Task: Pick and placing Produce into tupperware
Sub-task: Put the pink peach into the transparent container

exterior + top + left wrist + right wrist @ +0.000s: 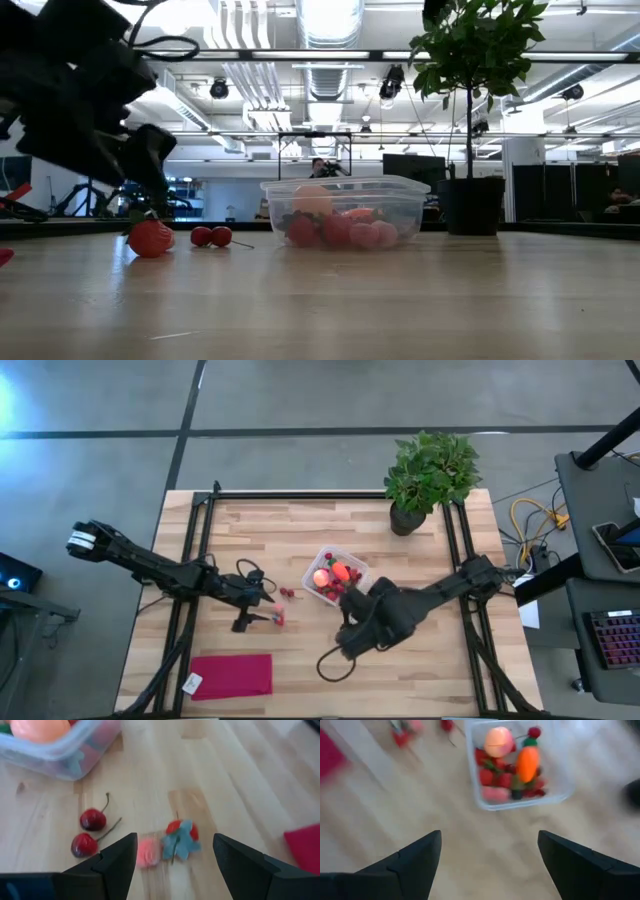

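The clear tupperware [337, 575] stands mid-table and holds a pale orange round fruit [498, 742], an orange carrot-shaped piece with a green end [528, 762] and several red pieces. Left of it, on the wood, lie two dark-red cherries with stems [89, 831], a red strawberry-like piece with a green leaf [181, 837] and a pink piece [147, 853]. My left gripper [175, 865] is open just above the strawberry piece, one finger on either side. My right gripper [490, 865] is open and hangs in the air on the near side of the tupperware.
A potted leafy plant [430, 475] stands at the far right of the table. A flat magenta cloth [232, 675] with a white tag lies at the near left. A dark cable loop [335, 662] hangs under the right arm. Bare wood lies between cloth and tupperware.
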